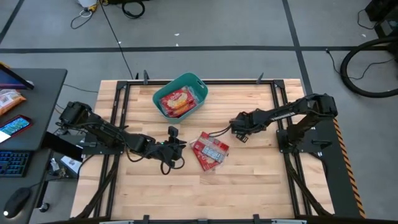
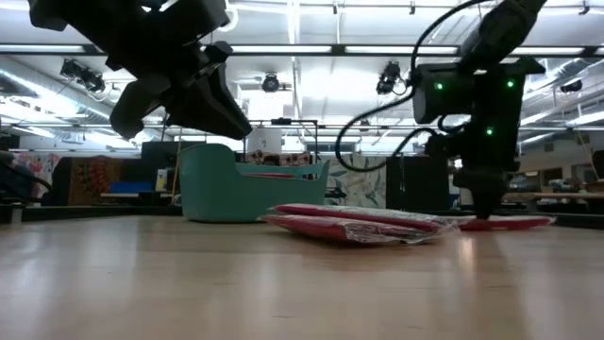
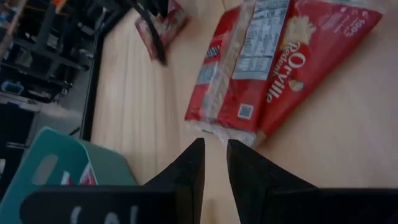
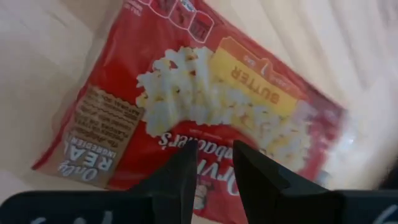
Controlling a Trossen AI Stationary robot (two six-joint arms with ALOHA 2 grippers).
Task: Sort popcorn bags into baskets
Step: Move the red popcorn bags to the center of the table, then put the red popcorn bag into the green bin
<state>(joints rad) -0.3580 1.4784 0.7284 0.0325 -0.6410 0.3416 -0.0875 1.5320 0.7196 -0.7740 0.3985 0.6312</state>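
The teal basket (image 1: 198,82) stands at the table's far middle with red popcorn bags (image 1: 176,101) inside. Two or more red popcorn bags (image 1: 209,151) lie stacked flat on the table's middle, and they show in the low view (image 2: 359,225). My left gripper (image 1: 182,144) hovers just left of this stack, above the table, its fingers (image 3: 214,155) a narrow gap apart and holding nothing. My right gripper (image 1: 235,129) points down over a single red bag (image 4: 205,93) lying flat to the right of the stack (image 2: 519,223), fingers slightly apart. My right gripper comes at the single bag (image 4: 186,124) from above, pointing down, with its fingertips (image 2: 479,215) at about the bag's level. I cannot tell whether they touch it. The bag lies flat on the table.
Black frame rails (image 1: 118,124) run along the table's left and right sides. A desk (image 1: 31,124) beside the table's left edge carries a keyboard, a phone and an orange packet (image 1: 9,99). Bare wood lies along the table's near half (image 1: 205,193).
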